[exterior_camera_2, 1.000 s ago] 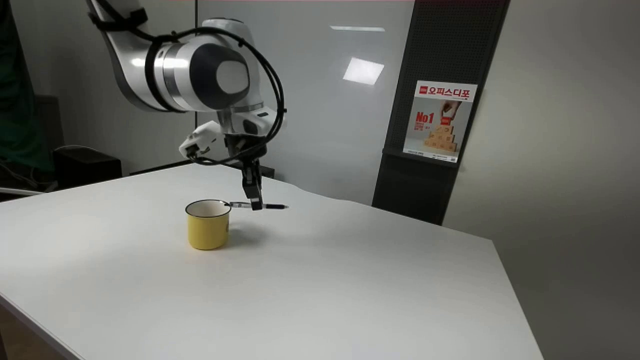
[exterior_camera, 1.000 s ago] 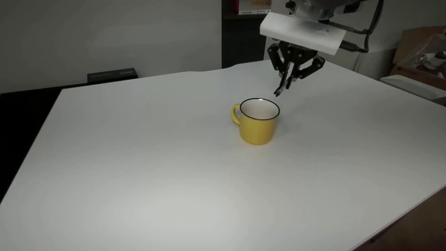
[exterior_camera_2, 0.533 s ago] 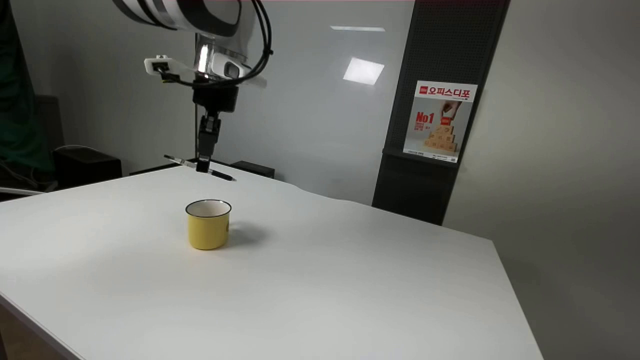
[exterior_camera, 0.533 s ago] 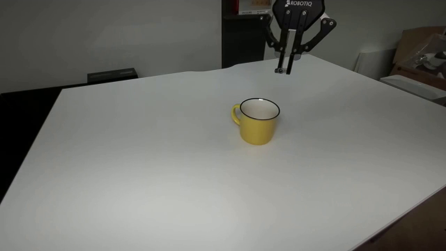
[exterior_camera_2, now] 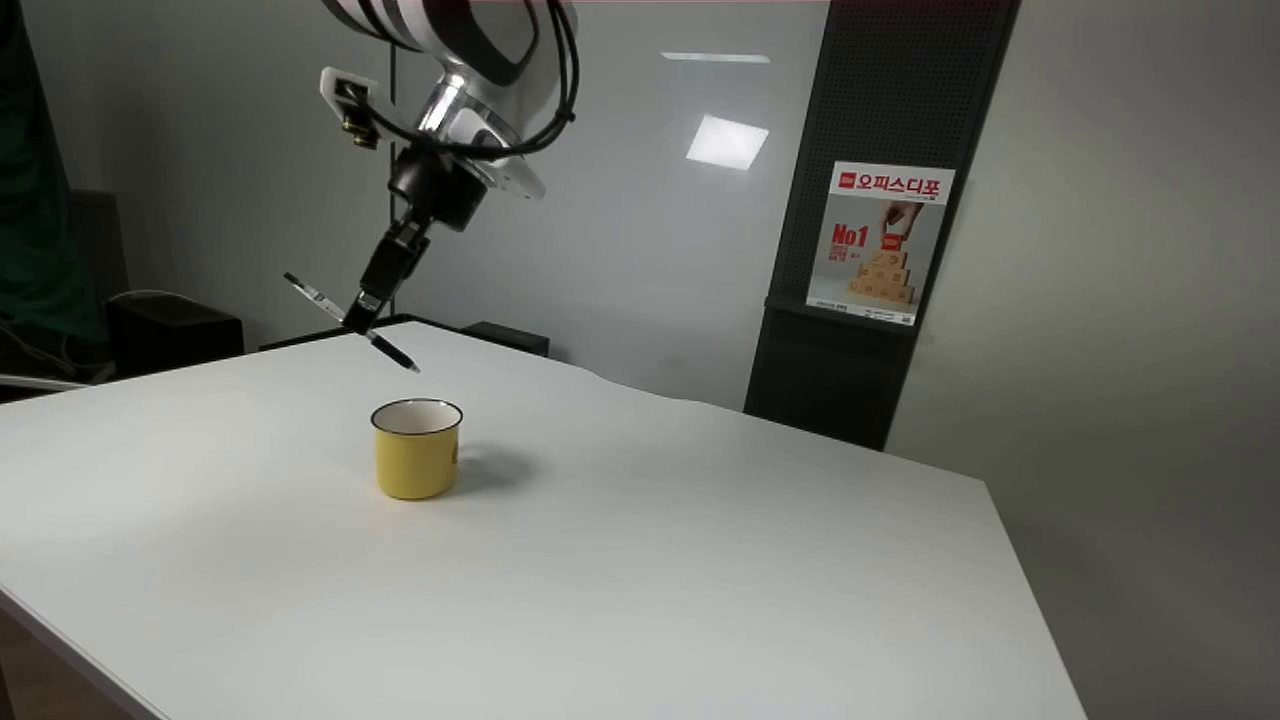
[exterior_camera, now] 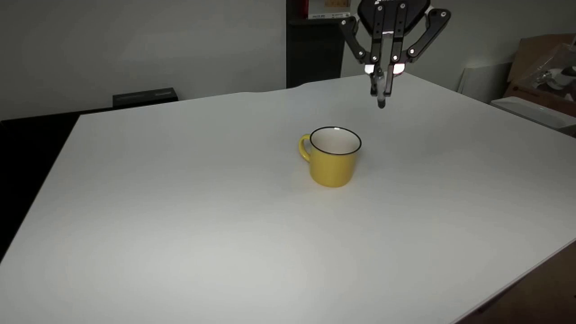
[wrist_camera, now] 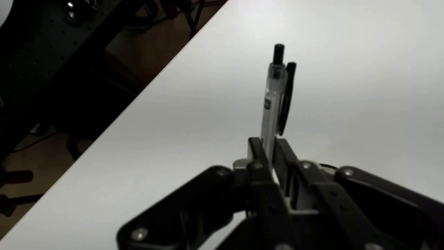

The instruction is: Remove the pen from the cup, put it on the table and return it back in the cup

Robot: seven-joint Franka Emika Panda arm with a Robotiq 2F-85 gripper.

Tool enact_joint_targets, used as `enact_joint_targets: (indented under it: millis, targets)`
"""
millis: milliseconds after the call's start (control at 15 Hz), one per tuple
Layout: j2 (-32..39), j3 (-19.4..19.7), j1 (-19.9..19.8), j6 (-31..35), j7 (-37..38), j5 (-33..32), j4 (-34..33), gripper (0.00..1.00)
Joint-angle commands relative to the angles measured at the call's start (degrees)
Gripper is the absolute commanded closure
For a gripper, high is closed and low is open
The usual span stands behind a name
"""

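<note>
The yellow cup (exterior_camera: 333, 170) stands upright on the white table (exterior_camera: 216, 225); in an exterior view its shadow falls beside the cup (exterior_camera_2: 416, 466). The cup's white inside looks empty. My gripper (exterior_camera: 381, 87) is shut on the pen (exterior_camera: 381, 102), above and behind the cup. In an exterior view my gripper (exterior_camera_2: 362, 313) leans, and the pen (exterior_camera_2: 320, 299) slants with its dark tip lower, above and left of the cup rim, not touching it. In the wrist view the pen's black button end (wrist_camera: 272, 107) sticks out beyond the fingertips (wrist_camera: 270, 147). Only a sliver of the cup rim (wrist_camera: 327, 166) shows.
A low black box (exterior_camera: 145, 97) lies behind the table's far edge. A white tray (exterior_camera: 535, 112) and a cardboard box (exterior_camera: 522, 58) stand off the table's right side. In the wrist view the table (wrist_camera: 166, 146) ends at a diagonal edge with dark floor beyond.
My gripper has risen from beside the cup with the pen and moved up and behind it. It has tilted, turning the pen from level to slanted, tip down. The cup has not moved.
</note>
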State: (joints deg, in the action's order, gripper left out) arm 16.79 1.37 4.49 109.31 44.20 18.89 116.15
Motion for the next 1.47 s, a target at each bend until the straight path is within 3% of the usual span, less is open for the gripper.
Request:
enact_joint_targets:
  millis: [0,733,1400]
  targets:
    - [7.0,-1.4,-1.6,-6.3,-2.9,4.6,-8.0,0.97]
    - [20.6,-2.3,-2.3,-7.8,-12.3,9.5,-21.6,0.97]
    - [25.6,-1.8,-4.7,-10.1,-13.7,11.6,-26.7,0.97]
